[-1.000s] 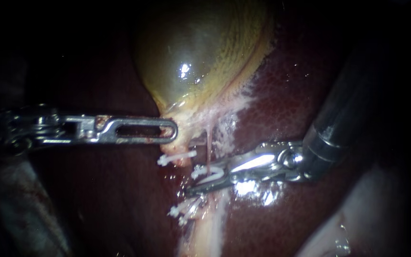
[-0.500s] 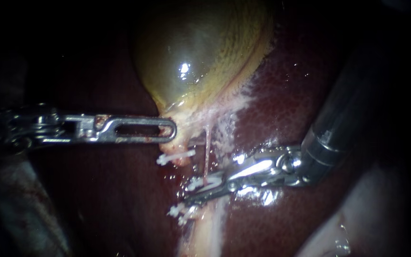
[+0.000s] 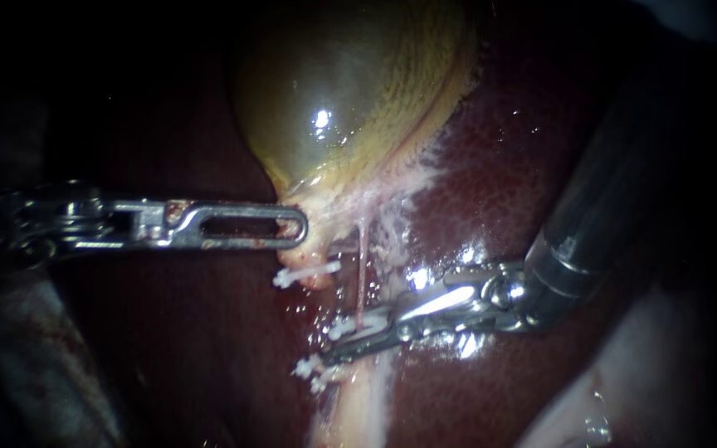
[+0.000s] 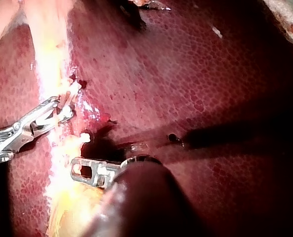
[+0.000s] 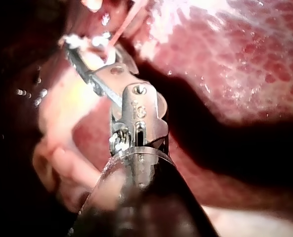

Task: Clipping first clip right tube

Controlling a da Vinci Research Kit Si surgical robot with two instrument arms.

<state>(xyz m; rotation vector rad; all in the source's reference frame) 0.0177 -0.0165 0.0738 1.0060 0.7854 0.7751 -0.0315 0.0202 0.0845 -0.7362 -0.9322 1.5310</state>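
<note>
The thin pink right tube [image 3: 362, 265] runs down from the neck of the yellow-green gallbladder [image 3: 350, 91]. My right instrument [image 3: 348, 330] comes in from the right, with its jaws still open, holding an open white clip [image 3: 342, 325] around this tube. In the right wrist view the same jaws [image 5: 82, 47] hold the clip ahead of the shaft. My left instrument [image 3: 296, 226] reaches in from the left, its slotted jaws shut on the gallbladder's neck. The left wrist view shows those jaws [image 4: 79, 169] lying on pale yellow tissue.
Three other white clips sit on the tube to the left: one [image 3: 307, 274] under the left jaws, two [image 3: 313, 369] lower down. Dark red liver [image 3: 499, 166] surrounds everything. A pale tissue band [image 3: 358, 406] runs downward, and whitish tissue [image 3: 591, 415] lies at lower right.
My right instrument's jaws have not yet closed the white clip onto the right tube, but have dropped slightly. The left instrument has not moved.
</note>
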